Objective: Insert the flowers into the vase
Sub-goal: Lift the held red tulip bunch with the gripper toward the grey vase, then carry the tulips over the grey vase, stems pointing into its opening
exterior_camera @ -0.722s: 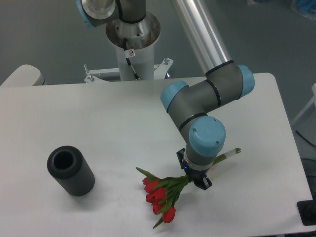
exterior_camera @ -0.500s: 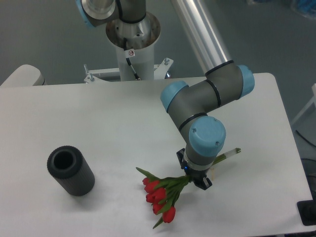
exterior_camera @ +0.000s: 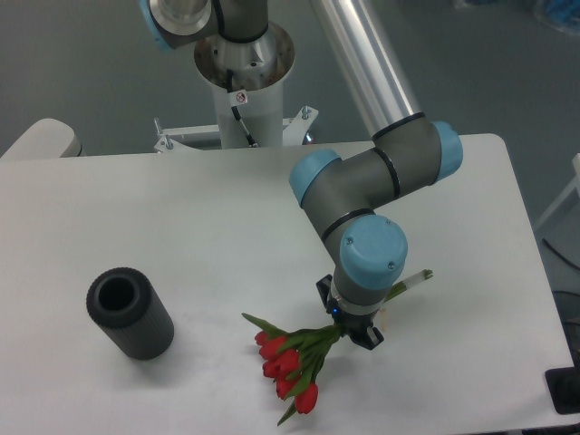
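The hand (exterior_camera: 349, 328) is clamped on the stems of the flowers (exterior_camera: 288, 364), gripping them about midway, so the red buds fan out toward seven o'clock and the cut stem ends poke out past the wrist toward two o'clock. The bunch lies nearly level, low over the worktop (exterior_camera: 227, 227); whether the buds are touching the surface or are just clear of it cannot be told from this view. The vase (exterior_camera: 130, 313) stands upright, well apart from the bunch at about nine o'clock, its round mouth open and empty.

The step in hand looks like the carry: the grasp is made, the insertion not yet begun. The next move calls for travel toward nine o'clock with enough lift to clear the rim, and a turn of the wrist so the stem ends point downward over the mouth before lowering.
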